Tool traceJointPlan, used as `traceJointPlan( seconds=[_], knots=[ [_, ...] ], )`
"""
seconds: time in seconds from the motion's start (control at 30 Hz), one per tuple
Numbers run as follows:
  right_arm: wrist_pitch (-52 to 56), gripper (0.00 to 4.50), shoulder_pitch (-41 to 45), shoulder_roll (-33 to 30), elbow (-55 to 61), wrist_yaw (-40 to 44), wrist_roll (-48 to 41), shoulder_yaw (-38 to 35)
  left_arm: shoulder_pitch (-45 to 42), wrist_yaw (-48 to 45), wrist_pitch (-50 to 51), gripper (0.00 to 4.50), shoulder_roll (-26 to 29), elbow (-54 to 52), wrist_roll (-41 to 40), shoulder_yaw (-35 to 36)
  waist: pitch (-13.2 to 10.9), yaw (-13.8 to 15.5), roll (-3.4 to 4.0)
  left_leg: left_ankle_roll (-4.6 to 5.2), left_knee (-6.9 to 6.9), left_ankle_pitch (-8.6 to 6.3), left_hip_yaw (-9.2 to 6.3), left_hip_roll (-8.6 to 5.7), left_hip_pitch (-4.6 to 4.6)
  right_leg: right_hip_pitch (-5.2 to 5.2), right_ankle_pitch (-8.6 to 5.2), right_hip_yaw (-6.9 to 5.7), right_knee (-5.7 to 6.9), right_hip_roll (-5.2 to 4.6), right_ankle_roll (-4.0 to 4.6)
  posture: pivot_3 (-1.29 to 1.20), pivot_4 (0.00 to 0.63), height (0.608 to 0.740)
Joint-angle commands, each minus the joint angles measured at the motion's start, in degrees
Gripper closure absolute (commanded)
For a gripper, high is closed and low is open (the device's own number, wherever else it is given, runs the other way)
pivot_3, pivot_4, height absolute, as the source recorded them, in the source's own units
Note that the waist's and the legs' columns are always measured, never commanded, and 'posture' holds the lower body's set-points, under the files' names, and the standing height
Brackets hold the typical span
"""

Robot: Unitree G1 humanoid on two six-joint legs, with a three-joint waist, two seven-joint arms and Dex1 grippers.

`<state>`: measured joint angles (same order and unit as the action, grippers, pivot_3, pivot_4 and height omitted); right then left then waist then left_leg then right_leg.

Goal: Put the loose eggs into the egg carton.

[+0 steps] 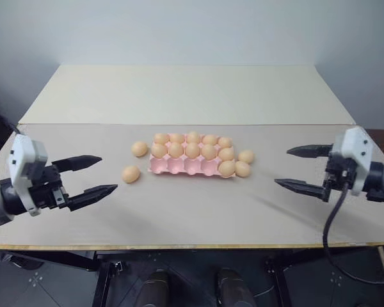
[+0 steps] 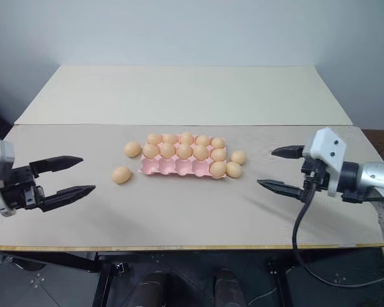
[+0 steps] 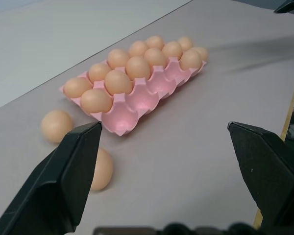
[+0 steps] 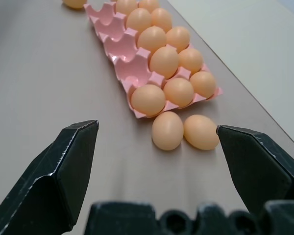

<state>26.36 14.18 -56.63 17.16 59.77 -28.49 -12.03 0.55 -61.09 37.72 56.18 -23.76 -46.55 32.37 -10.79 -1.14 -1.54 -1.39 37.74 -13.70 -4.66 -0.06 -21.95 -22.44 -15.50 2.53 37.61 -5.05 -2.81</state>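
A pink carton (image 1: 191, 166) sits mid-table (image 1: 179, 211), its back two rows full of eggs and its near row holding one egg (image 1: 226, 168) at the right end. Four loose eggs lie on the table: two (image 1: 135, 161) at the carton's 9 o'clock and two (image 1: 244, 163) at its 3 o'clock. The left gripper (image 1: 93, 174) at 9 o'clock and the right gripper (image 1: 300, 168) at 3 o'clock both hover wide open, empty, well apart from the eggs.
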Motion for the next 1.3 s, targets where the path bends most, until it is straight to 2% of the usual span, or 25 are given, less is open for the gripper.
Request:
traceJointPlan(
  seconds=[0.03, 0.27, 0.43, 0.63, 1.07, 1.3],
  knots=[
    [-0.3, 0.0, 3.1, 1.7, 0.3, -3.2, 3.5, 3.9, -1.0, -1.6, -0.2, 0.02, 1.3, 0.4, -0.7, -0.2, 0.0, -0.1, 0.0, 0.0, 0.0, 0.0, 0.0, -0.01, -0.05, -0.06, 0.0, 0.01, 0.01, -0.01, 0.0, 0.0, 0.15, 0.74],
    [-4.9, 0.0, 10.3, 7.3, -7.3, -6.9, 15.9, 16.6, -2.3, -2.2, -0.3, 0.02, 1.4, 0.9, -0.8, -1.4, 0.0, -0.2, 0.01, 0.0, 0.01, 0.0, 0.0, -0.02, -0.12, -0.18, 0.01, 0.02, 0.06, -0.01, 0.01, 0.0, 0.15, 0.74],
    [-7.4, 0.0, 14.8, 11.1, -14.4, -8.5, 22.3, 21.7, -3.1, -2.7, -0.1, 0.02, 1.9, 1.4, -0.7, -1.8, 0.0, -0.5, 0.01, -0.01, 0.02, 0.01, 0.01, -0.03, -0.37, -0.54, 0.02, 0.06, 0.18, -0.02, 0.02, 0.0, 0.15, 0.74],
    [-8.3, 0.0, 18.4, 14.8, -19.9, -9.3, 25.9, 23.5, -2.7, -2.7, 0.3, 0.02, 2.0, 1.4, -0.6, -1.3, 0.0, -0.9, 0.01, -0.02, 0.03, 0.02, 0.02, -0.05, -0.45, -0.69, 0.02, 0.09, 0.33, -0.02, 0.03, 0.0, 0.15, 0.74],
    [-8.8, 0.0, 19.7, 16.9, -22.4, -6.8, 27.5, 24.2, 0.8, -1.5, -0.6, 0.02, 0.7, -1.0, -0.7, 1.4, 0.0, -1.3, 0.02, -0.02, 0.03, 0.01, 0.01, -0.03, -0.44, -0.7, 0.02, 0.1, 0.38, 0.0, 0.03, 0.0, 0.15, 0.74],
    [-7.2, 2.21, 19.6, 18.2, -22.3, -8.2, 27.9, 23.3, 0.7, -1.4, -1.0, 0.0, 0.5, -0.9, -0.5, 1.1, 0.0, -1.3, 0.02, -0.02, 0.03, 0.01, 0.01, -0.03, -0.43, -0.71, 0.02, 0.1, 0.38, 0.0, 0.03, 0.0, 0.15, 0.74]
  ],
)
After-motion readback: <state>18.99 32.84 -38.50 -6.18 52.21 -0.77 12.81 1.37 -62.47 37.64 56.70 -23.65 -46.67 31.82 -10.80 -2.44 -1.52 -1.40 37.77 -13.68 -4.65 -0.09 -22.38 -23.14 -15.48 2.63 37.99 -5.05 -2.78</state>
